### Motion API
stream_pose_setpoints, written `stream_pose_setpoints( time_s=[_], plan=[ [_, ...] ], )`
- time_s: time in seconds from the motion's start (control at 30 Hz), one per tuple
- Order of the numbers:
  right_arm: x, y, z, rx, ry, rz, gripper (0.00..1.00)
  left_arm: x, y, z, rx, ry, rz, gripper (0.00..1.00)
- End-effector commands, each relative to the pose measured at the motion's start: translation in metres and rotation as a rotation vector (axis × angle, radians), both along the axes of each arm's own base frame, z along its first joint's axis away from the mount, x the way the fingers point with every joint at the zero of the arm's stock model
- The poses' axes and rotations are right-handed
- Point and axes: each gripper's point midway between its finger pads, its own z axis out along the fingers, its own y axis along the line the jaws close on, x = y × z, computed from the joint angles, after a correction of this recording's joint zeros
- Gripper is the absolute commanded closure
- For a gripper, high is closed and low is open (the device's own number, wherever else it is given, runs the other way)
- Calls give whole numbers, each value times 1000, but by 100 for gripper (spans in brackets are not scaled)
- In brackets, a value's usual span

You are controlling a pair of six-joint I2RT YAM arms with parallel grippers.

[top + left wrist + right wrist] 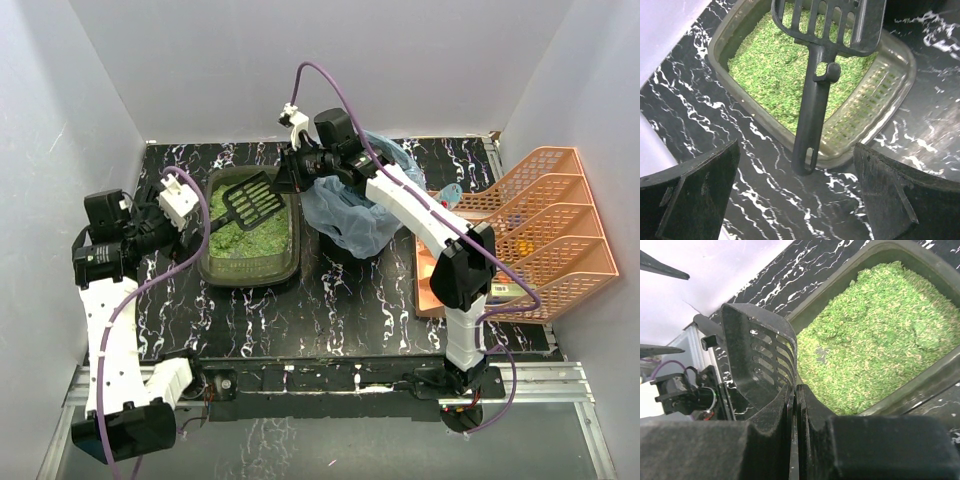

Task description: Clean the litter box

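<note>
Beyond open left end effector (795, 148): litter box (872, 100), scoop (813, 100) across near rim.

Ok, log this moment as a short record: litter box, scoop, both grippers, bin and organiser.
litter box: on the table, green litter inside, ribbed floor bare at one corner
litter scoop: black, slotted, head raised over the box, handle slanting down toward the left gripper
left gripper: open, fingers either side of the handle's end, not touching it
right gripper: shut on the rim of the scoop's head
bin: lined with a blue bag, right of the box, under the right arm
organiser: orange, slatted, at the table's far right
</note>
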Motion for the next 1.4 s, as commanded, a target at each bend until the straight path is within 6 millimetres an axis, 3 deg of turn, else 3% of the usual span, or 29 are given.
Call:
stream_pose_setpoints(
  time_s=[0.0,0.2,0.57,0.73,1.13,1.37],
  plan=[
    [-5,11,33,101,35,16,92,6,3,-2,134,-78,-128,5],
    [-8,13,36,121,61,24,92,10,-14,-4,85,-86,-236,8],
    [-13,14,39,144,108,29,92,31,-33,-23,201,-7,-256,37],
    [-10,10,39,147,118,21,92,35,-31,-14,207,-48,-226,46],
    [-13,9,43,172,132,33,92,38,-31,-24,207,-48,-212,64],
    [-13,9,43,175,136,34,92,37,-28,-33,215,-42,-185,66]
  ],
)
